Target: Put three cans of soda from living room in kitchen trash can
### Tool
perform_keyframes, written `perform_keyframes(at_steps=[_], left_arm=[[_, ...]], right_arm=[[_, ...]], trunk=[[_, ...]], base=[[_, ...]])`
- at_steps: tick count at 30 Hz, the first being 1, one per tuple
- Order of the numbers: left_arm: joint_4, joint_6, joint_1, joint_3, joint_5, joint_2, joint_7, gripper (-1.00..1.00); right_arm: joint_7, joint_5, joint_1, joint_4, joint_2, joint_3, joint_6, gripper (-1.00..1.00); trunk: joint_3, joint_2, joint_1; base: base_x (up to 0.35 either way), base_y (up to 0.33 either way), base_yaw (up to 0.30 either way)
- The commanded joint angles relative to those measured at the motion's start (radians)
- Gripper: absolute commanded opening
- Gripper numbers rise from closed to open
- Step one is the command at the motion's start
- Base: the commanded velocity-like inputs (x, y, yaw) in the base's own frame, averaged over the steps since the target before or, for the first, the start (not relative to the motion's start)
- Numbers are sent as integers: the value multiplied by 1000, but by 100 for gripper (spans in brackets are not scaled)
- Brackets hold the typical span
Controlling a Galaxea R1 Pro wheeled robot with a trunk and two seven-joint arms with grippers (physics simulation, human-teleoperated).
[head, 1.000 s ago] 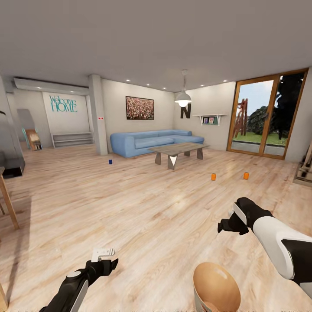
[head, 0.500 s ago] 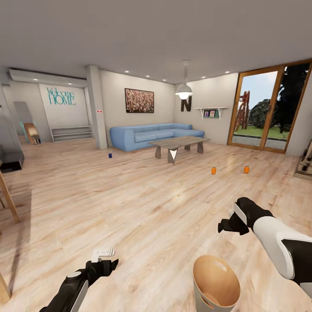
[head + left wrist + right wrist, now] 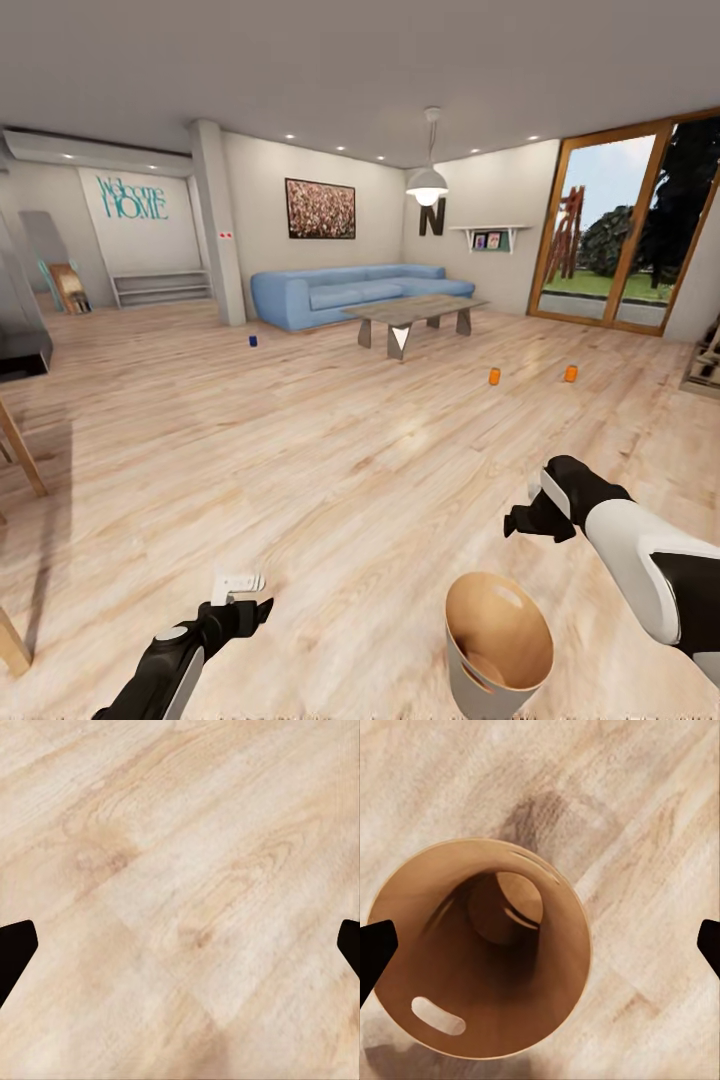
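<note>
The tash can (image 3: 497,628), grey-white outside and tan-brown inside, stands on the wood floor just in front of me, with nothing inside it. My right gripper (image 3: 520,521) hangs open above and behind it, and the right wrist view looks straight down into the bin (image 3: 442,945) between the dark fingertips (image 3: 375,949). My left gripper (image 3: 248,597) is open over bare planks, its fingertips (image 3: 15,952) wide apart. Far off on the living room floor stand a dark blue can (image 3: 253,340) and two orange cans (image 3: 494,376) (image 3: 570,373).
A blue corner sofa (image 3: 340,295) and a grey low table (image 3: 412,318) stand at the back. Wood-framed glass doors (image 3: 620,235) are at the right, a pillar (image 3: 212,225) at the left, and a wooden leg (image 3: 20,450) at the left edge. Open floor lies between me and the cans.
The whole head view has shifted: the room's things sit higher in the picture and more of the bin shows. Both arms hold the same pose.
</note>
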Motion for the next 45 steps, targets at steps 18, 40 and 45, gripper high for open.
perform_keyframes(at_steps=[18, 40, 45], left_arm=[[0, -2, 0, -1, 5, 0, 0, 100], [0, -3, 0, -2, 5, 0, 0, 100], [0, -3, 0, -2, 4, 0, 1, 100]], right_arm=[[4, -1, 0, -3, -19, 1, -1, 100], [4, 1, 0, -3, -28, 2, -2, 100], [4, 1, 0, -3, -30, 2, -2, 100]], trunk=[[-70, -4, 8], [-155, -9, 18], [-174, -11, 20]], base=[[0, 0, 0], [0, 0, 0], [0, 0, 0]])
